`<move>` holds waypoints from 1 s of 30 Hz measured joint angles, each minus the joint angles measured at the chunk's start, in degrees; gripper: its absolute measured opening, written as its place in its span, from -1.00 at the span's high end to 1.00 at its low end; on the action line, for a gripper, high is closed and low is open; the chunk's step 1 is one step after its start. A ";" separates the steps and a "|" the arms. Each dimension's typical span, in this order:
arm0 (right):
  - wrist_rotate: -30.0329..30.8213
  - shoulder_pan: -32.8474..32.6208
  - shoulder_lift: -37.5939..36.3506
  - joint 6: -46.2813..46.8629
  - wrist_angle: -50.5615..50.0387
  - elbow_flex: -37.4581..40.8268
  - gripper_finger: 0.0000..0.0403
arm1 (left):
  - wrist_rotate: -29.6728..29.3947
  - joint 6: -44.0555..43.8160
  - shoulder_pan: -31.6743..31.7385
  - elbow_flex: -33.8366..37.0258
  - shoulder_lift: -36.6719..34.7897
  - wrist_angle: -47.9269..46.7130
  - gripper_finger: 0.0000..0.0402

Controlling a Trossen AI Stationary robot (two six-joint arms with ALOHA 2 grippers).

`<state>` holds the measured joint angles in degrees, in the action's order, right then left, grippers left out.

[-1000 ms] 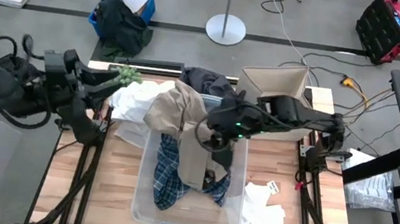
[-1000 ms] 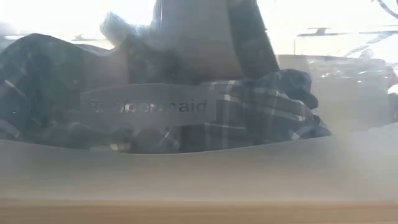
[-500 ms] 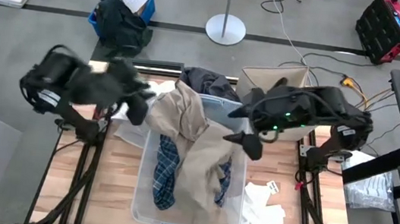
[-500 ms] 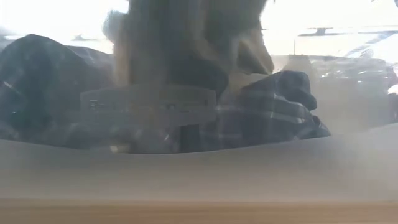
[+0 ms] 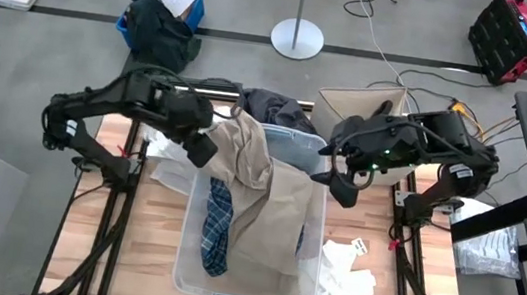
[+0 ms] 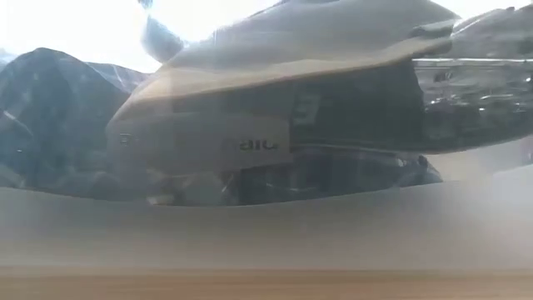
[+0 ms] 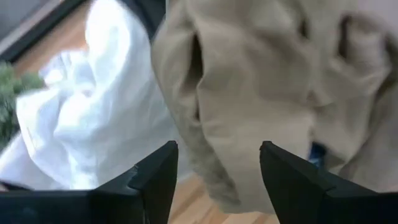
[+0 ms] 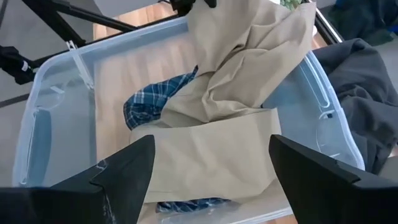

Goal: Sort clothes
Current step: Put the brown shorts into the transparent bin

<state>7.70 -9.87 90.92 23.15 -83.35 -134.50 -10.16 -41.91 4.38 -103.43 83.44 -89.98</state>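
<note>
Tan khaki piece point(image 5: 268, 193) over plaid shirt point(image 5: 217, 228)

Both arms are matte black with rounded joint housings. The right arm point(image 5: 400, 144) shows a small green light. Black cables loop beside the left arm point(image 5: 117, 109).

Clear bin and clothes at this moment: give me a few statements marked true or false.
1. The tan khaki piece drapes over the clear bin. True.
2. The right gripper grips the plaid shirt. False: it is open, beside the bin, holding nothing.
3. The left gripper is open near the khaki. True.
4. The small white pieces lie inside the bin. False: they lie on the table.
</note>
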 joint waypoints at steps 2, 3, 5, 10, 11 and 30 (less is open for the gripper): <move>-0.02 0.00 0.38 -0.19 0.04 0.00 -0.52 | 0.56 -0.14 0.29 1.92 -0.05 -0.02 -0.05; -0.04 0.00 0.53 -0.30 0.04 0.00 -0.52 | 0.76 -0.14 0.29 2.73 -0.13 0.13 -0.06; -0.04 0.00 0.67 -0.63 0.04 0.00 -0.54 | 1.93 -0.04 0.33 3.68 -0.22 -0.04 -0.06; -0.06 0.00 1.01 -0.83 0.04 0.00 -0.57 | 3.40 0.95 0.16 3.85 -0.34 0.51 0.12; -0.04 0.00 1.08 -1.13 0.04 0.00 -0.56 | 3.44 1.40 0.06 3.82 -0.41 0.55 0.20; 3.02 0.00 1.15 -1.33 0.09 0.00 -0.50 | 20.53 13.58 -10.65 3.34 1.45 31.34 1.00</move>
<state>10.72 -9.87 92.07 21.83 -83.26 -134.50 10.36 -28.33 -6.27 -100.09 84.89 -58.64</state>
